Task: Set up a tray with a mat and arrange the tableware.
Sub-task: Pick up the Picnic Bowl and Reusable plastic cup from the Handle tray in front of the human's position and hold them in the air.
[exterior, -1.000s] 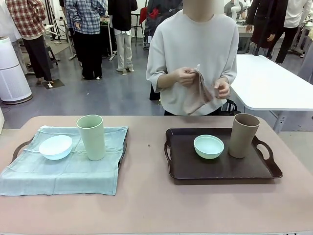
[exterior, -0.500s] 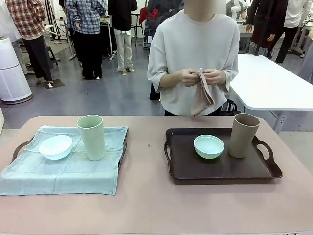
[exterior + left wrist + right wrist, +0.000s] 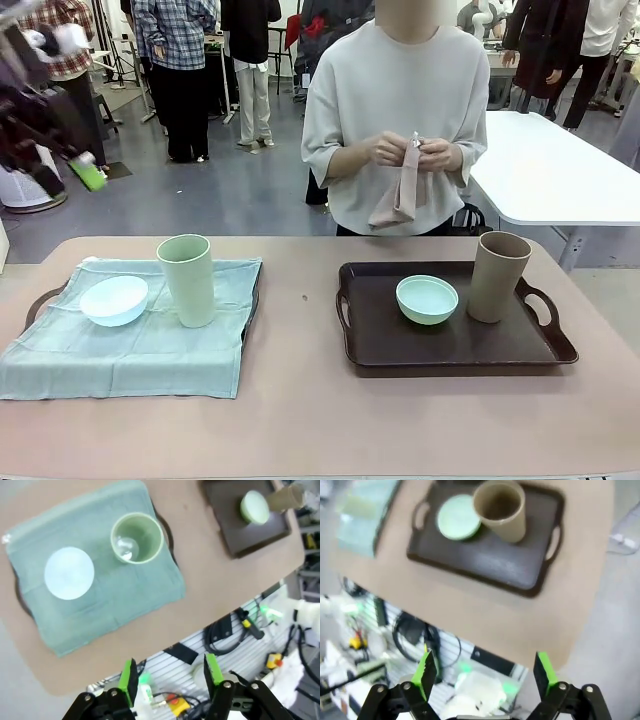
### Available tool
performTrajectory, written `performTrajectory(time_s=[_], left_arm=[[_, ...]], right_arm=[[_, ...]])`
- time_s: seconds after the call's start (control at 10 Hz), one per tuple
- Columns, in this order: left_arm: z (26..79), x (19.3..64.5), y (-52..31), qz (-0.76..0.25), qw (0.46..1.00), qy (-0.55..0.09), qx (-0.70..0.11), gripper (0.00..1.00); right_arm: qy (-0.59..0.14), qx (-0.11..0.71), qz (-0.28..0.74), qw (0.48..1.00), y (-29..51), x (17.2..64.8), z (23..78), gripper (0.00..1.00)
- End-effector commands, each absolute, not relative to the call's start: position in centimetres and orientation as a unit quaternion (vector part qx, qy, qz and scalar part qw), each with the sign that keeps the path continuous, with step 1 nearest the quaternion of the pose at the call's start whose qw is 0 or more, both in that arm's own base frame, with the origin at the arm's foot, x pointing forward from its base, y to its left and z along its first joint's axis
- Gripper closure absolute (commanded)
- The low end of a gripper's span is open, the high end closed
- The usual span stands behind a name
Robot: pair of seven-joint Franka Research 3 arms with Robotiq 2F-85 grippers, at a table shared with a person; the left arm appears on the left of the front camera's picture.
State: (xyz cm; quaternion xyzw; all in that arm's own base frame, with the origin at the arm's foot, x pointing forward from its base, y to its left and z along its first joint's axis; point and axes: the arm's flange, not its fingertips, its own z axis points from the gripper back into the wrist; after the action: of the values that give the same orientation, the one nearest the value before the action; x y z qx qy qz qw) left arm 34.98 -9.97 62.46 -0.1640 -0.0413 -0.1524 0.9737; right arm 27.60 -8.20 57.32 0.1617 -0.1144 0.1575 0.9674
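A pale green mat (image 3: 140,335) covers the left tray (image 3: 40,300). On it stand a pale blue bowl (image 3: 114,300) and a pale green cup (image 3: 187,280). The dark brown right tray (image 3: 455,345) is bare of cloth and carries a mint bowl (image 3: 427,299) and a tan cup (image 3: 498,276). At the far side the person holds a pinkish-tan cloth (image 3: 398,195) hanging from both hands. My left gripper (image 3: 171,677) is open and empty, high above the mat (image 3: 100,585), blue bowl (image 3: 69,573) and green cup (image 3: 136,537). My right gripper (image 3: 484,672) is open, high up on the near side of the brown tray (image 3: 490,560), mint bowl (image 3: 458,516) and tan cup (image 3: 501,510).
My left arm (image 3: 35,110) shows blurred at the upper left of the front view, well above the table. Bare tabletop (image 3: 300,400) lies between the trays and along the near edge. A white table (image 3: 560,170) stands behind on the right, and people stand far back.
My left arm has come into the front view at the upper left, blurred by motion. The person has gathered the cloth at its top with both hands, and it now hangs down.
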Motion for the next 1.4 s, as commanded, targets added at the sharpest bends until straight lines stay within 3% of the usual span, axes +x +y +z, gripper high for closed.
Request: performTrajectory(time_s=[0.0,0.3,0.6,0.7,1.3], left_arm=[[60.1,36.0,-12.7,-0.152,0.979,-0.018,-0.132,0.3],[55.5,38.5,-19.3,-0.14,0.984,0.002,-0.113,0.3],[53.5,39.3,-24.9,-0.14,0.983,-0.038,-0.113,0.3],[53.5,39.0,-22.2,-0.145,0.982,-0.008,-0.123,0.3],[53.5,39.0,-22.2,-0.145,0.982,-0.008,-0.123,0.3]], right_arm=[[-0.043,0.187,0.259,0.947,-8.6,28.3,55.6,0.0],[-0.006,0.226,0.31,0.924,-8.8,30.4,52.8,0.0],[-0.006,0.246,0.321,0.914,-8.2,31.5,50.7,0.0],[-0.006,0.236,0.308,0.922,-7.9,30.5,51.1,0.0],[-0.006,0.236,0.308,0.922,-7.9,30.5,51.1,0.0]])
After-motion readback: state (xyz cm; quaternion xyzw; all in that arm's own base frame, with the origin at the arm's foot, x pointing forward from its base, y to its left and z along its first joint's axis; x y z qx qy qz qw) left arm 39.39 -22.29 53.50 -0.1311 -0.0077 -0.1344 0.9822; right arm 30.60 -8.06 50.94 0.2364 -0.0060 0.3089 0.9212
